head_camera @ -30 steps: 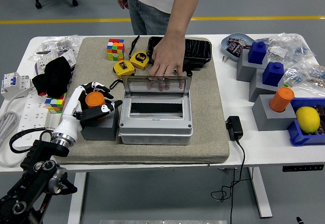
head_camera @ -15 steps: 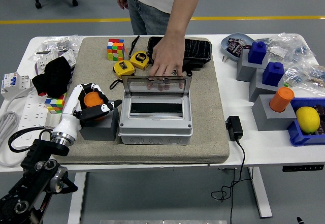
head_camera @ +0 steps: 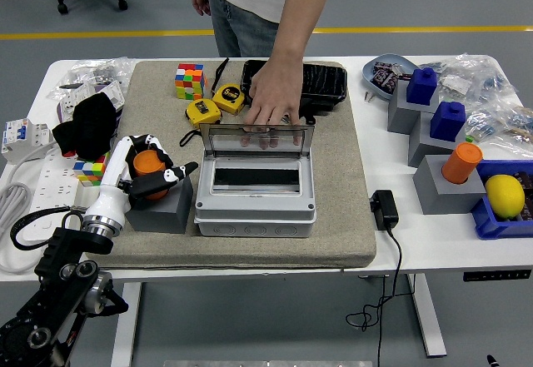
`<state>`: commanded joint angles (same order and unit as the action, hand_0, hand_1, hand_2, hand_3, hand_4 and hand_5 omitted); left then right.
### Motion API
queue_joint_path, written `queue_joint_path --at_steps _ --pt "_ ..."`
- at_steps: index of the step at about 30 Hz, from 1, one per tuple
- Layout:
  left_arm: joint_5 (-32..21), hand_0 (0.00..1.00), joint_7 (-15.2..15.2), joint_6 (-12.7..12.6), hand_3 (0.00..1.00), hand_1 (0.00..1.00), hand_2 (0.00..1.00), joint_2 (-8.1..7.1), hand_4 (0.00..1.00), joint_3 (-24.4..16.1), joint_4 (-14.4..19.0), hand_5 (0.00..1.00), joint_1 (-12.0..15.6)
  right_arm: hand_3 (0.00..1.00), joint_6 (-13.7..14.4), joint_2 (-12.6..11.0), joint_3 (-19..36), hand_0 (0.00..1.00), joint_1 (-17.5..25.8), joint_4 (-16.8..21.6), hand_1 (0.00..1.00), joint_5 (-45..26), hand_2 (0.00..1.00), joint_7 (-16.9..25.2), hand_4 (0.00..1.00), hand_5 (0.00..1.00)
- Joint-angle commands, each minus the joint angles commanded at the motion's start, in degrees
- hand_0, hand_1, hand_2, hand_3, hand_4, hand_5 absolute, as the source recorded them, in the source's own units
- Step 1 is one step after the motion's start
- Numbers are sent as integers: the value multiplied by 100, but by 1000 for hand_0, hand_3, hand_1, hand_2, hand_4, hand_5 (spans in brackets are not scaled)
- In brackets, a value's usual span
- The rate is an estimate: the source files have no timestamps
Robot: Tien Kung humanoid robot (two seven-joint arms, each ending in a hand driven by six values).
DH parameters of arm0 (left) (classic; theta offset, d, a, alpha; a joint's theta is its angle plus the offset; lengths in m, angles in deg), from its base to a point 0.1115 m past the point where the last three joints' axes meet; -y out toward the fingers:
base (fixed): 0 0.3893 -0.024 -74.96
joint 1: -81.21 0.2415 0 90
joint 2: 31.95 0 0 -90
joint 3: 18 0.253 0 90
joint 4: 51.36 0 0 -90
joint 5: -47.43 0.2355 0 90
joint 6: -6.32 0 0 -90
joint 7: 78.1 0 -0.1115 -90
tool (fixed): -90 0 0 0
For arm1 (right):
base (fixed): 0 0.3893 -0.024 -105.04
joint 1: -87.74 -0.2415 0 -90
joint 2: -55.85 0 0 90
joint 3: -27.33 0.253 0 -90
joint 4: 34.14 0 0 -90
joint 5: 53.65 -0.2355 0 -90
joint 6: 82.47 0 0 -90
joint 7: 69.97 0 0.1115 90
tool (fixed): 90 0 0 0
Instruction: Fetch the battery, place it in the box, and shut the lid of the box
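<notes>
One hand is in play — the left hand point(head_camera: 150, 176), coming in from the lower left, has its fingers curled around the orange battery point(head_camera: 151, 164), which stands upright on the small grey block point(head_camera: 160, 209), its long axis vertical and its round top facing up. The right hand is nowhere in view. Just to the right of the block sits the grey box point(head_camera: 256, 196), touching or nearly touching it, with its clear lid point(head_camera: 257, 138) raised and the dark opening facing up. So the carry, as I read it, runs rightward from the hand and a short way over the box's near wall. At the far side a person's hand point(head_camera: 272, 101) rests on the top edge of the lid — apparently steadying it.
</notes>
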<state>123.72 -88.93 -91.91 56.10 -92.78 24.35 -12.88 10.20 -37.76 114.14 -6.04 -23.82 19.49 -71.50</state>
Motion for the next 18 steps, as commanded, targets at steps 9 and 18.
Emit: queue_joint_path --at_steps 9,18 --pt "-35 72 -70 -105 123 72 119 6 976 9 -15 2 -2 781 3 -1 2 805 4 0 730 -4 739 -5 998 998" --pt "90 47 -70 -193 109 48 103 22 925 2 13 2 -24 781 2 0 -5 805 4 0 730 -20 738 0 998 998"
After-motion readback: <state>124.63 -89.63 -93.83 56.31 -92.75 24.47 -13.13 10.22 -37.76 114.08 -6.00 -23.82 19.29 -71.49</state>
